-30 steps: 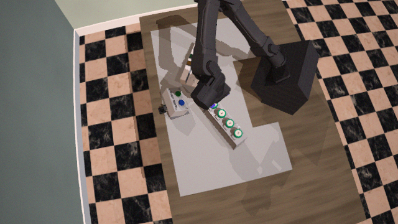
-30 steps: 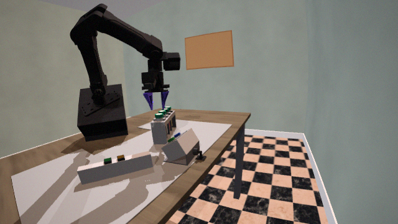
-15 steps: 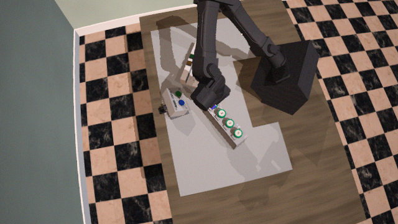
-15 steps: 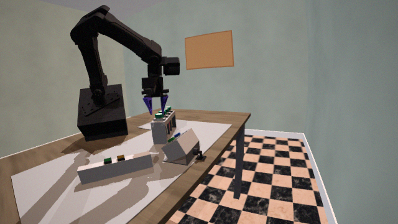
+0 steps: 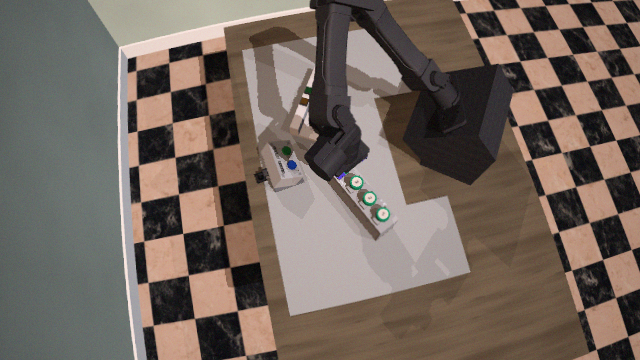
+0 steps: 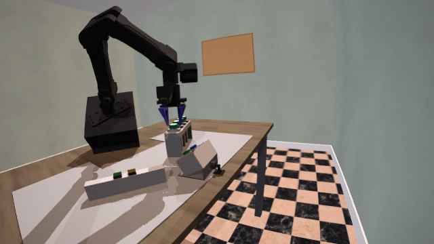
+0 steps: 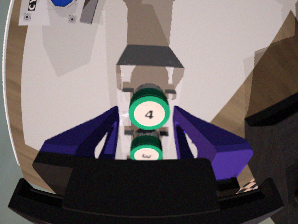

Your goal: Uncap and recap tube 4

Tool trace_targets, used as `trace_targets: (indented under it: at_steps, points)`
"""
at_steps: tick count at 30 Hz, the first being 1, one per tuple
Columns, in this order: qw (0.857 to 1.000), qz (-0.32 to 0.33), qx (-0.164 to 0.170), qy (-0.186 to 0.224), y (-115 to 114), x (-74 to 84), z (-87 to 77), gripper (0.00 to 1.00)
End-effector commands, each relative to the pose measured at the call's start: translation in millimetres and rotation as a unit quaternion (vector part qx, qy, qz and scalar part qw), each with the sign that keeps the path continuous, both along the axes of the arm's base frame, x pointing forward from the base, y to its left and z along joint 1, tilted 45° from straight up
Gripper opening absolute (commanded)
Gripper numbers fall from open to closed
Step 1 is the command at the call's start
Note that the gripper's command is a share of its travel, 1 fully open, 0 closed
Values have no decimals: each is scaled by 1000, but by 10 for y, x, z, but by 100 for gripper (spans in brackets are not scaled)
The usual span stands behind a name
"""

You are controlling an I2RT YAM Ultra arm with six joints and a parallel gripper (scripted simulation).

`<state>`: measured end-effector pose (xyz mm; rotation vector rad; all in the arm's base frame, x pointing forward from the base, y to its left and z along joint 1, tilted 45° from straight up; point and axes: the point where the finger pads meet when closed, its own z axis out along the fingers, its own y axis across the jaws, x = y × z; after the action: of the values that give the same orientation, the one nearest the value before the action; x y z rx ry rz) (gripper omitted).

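Observation:
The decapping station (image 5: 367, 201) lies on the grey mat with green caps on its tubes. Three caps show in the top view; the tube 4 end is hidden under my wrist. In the wrist view the cap of tube 4 (image 7: 149, 113) sits on its tube, its white dot marked 4, with the neighbouring cap (image 7: 147, 153) below it. My gripper (image 7: 146, 112) is half open and empty, with a blue finger on either side of cap 4. In the exterior view the fingertips (image 6: 173, 118) hang just over that cap (image 6: 173, 126), not gripping it.
The sloping key desk (image 5: 284, 167) stands left of the station, with the blue CYCLE key (image 5: 292, 165) and green READY key (image 5: 286, 150). The cap tray console (image 6: 125, 183) lies nearer in the exterior view. A small black object (image 6: 217, 167) sits beside the desk by the table edge.

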<state>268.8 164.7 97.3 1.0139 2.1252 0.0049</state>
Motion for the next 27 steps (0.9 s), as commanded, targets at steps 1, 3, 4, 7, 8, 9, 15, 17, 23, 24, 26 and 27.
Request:
trace_targets:
  at_steps: [1,3,4,7,8,9,15,17,23,24,26,27]
  points:
    - [1000,4,5,-5,35,16,17,49]
    - [1000,4,5,-5,32,22,10,49]
    - [1000,4,5,-5,31,25,6,49]
    - [1000,4,5,-5,20,32,-5,49]
    - [1000,4,5,-5,16,33,-9,49]
    - [1000,4,5,-5,12,35,-13,49]
    - [1000,4,5,-5,1,46,-27,49]
    - [1000,4,5,-5,-5,51,-34,49]
    - [1000,4,5,-5,-13,60,-44,49]
    - [1000,4,5,-5,-14,58,-43,49]
    - [1000,4,5,-5,-16,55,-41,49]
    - [1000,4,5,-5,-18,53,-40,49]
